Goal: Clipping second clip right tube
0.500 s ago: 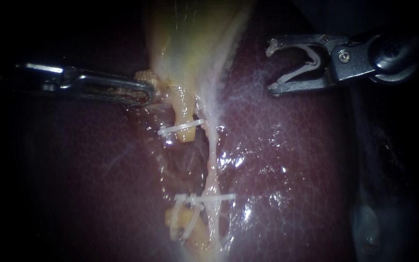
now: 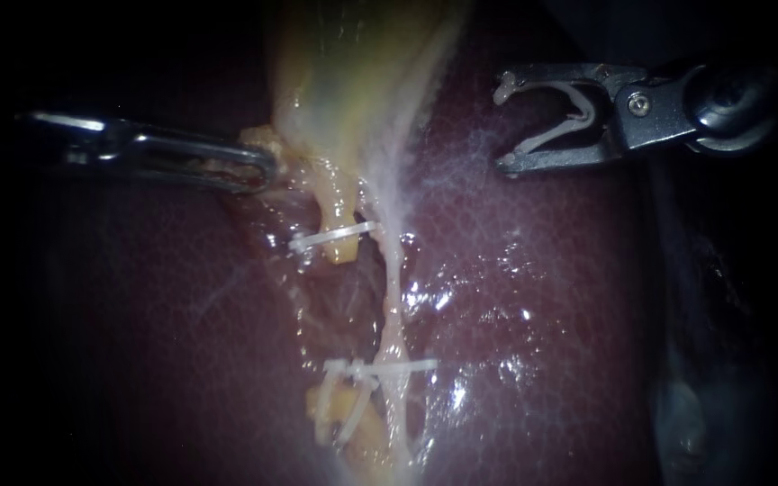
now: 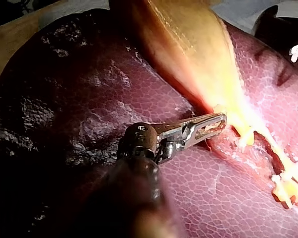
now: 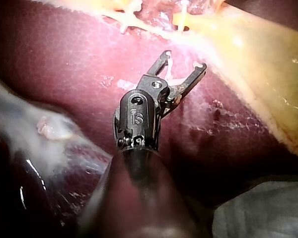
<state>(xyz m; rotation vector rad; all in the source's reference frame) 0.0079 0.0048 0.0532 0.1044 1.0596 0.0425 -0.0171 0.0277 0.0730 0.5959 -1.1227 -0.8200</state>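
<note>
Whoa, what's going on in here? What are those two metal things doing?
Two robot instruments are working on a pig's liver and gallbladder. The left instrument grips tissue at the gallbladder's base. The right instrument hangs over the liver, clear of the tissue, with an open white clip loaded in its jaws. The thin right tube already has a fastened clip low down; the loaded one is not yet on it.

Bench surgical lab. Evidence: a liver (image 3: 64, 99) with gallbladder (image 3: 188, 44) lies outside any body on a tan surface (image 3: 7, 49), grey cloth (image 4: 258, 213) beside it. The left instrument (image 2: 267, 169) grips the gallbladder; the right instrument (image 2: 502, 126) carries a clip (image 2: 547, 137) in wide-set jaws. White clips (image 2: 330, 238) sit across two tubes (image 2: 393, 288).
</note>
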